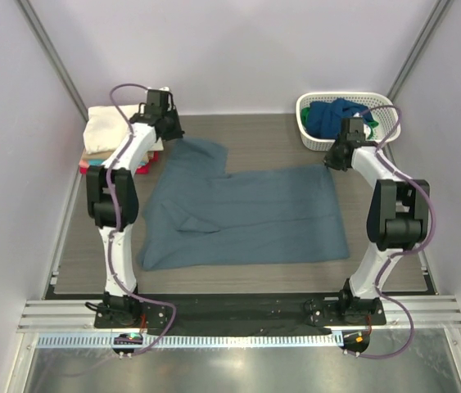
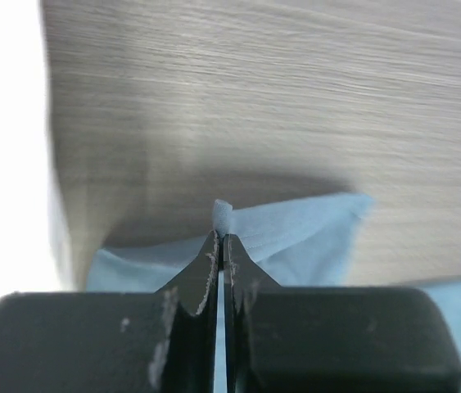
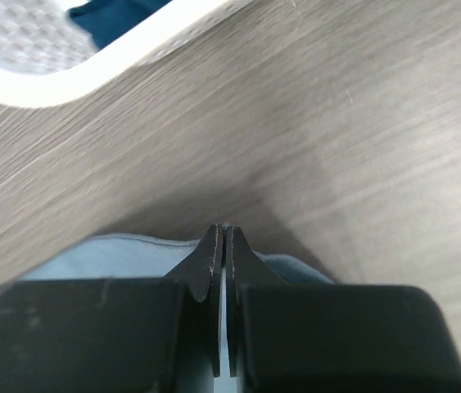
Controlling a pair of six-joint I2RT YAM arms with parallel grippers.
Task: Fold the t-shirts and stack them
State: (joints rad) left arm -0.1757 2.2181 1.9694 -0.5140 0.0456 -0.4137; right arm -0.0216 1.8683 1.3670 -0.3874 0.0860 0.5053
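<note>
Left end effector [image 2: 223,239], right end effector [image 3: 223,231] on grey-blue t-shirt [image 1: 246,217] far edge.

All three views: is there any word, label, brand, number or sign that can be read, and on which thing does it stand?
No text can be read in any view.
The grey-blue t-shirt, the cream folded shirt and the white basket show no print or label.
The small parts by the arm bases are too small to tell whether they carry text.
</note>
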